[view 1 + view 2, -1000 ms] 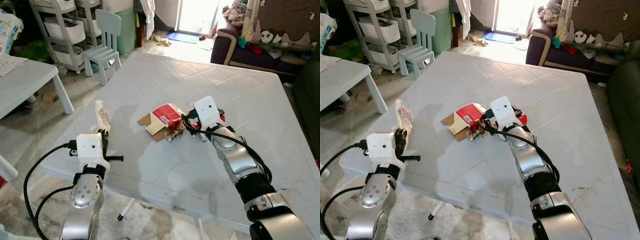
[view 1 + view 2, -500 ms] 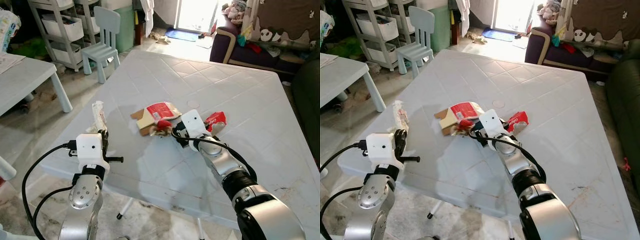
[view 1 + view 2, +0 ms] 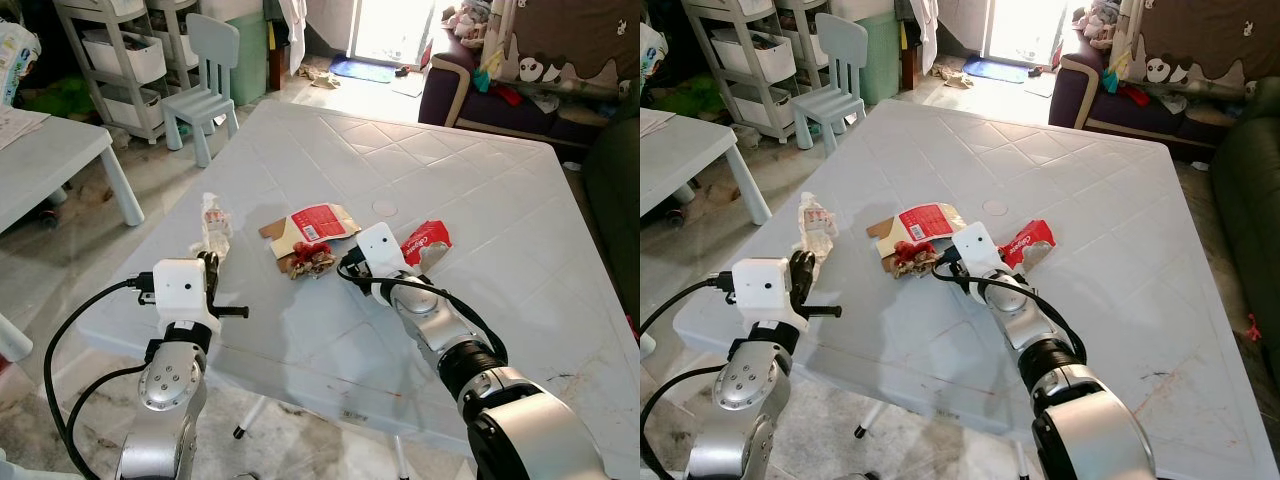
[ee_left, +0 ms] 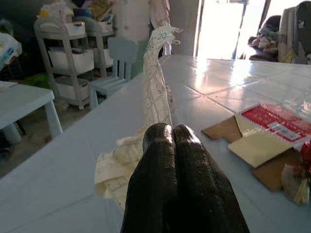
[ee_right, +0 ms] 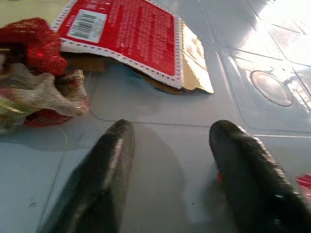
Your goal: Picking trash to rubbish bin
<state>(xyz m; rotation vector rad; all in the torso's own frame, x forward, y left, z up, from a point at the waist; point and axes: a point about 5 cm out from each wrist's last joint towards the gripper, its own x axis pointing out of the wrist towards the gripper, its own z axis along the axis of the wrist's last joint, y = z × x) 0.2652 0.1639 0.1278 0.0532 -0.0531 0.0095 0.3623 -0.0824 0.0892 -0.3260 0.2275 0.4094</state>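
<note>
L gripper [image 3: 209,272] sits at the table's near-left edge, fingers [image 4: 170,160] pressed together w/ the crumpled white wrapper [image 3: 212,218] held between them, up off the white tabletop [image 3: 480,190] at the fingertips, one twisted end sticking up in the L wrist view; vs 0.5 s ago the wrapper looks more bunched, though the camera has shifted a bit, so part of that may be view change; L arm itself much as before.

Centre: flattened red-and-tan carton [image 3: 312,224] lies flat on the table, printed red face up, barcode visible in the R wrist view; a crumpled red/silver foil wad [image 3: 310,258] touches its near edge; both have slid slightly left relative to 1 s ago, when the carton still looked boxy and stood right against the R gripper.

R gripper [image 5: 167,145] rests low on the tabletop just right of the foil wad, fingers spread apart, gripping nothing; bare table between them; carton now a little beyond the tips, apart from them.

Right of the R wrist: red crumpled packet [image 3: 424,243] lies on the table, just behind the gripper's white housing; it was hidden under the arm 1 s ago, in view since 0.5 s ago.

Far left: small pale-blue chair [image 3: 207,72] and shelving unit [image 3: 110,60] on the floor.
</note>
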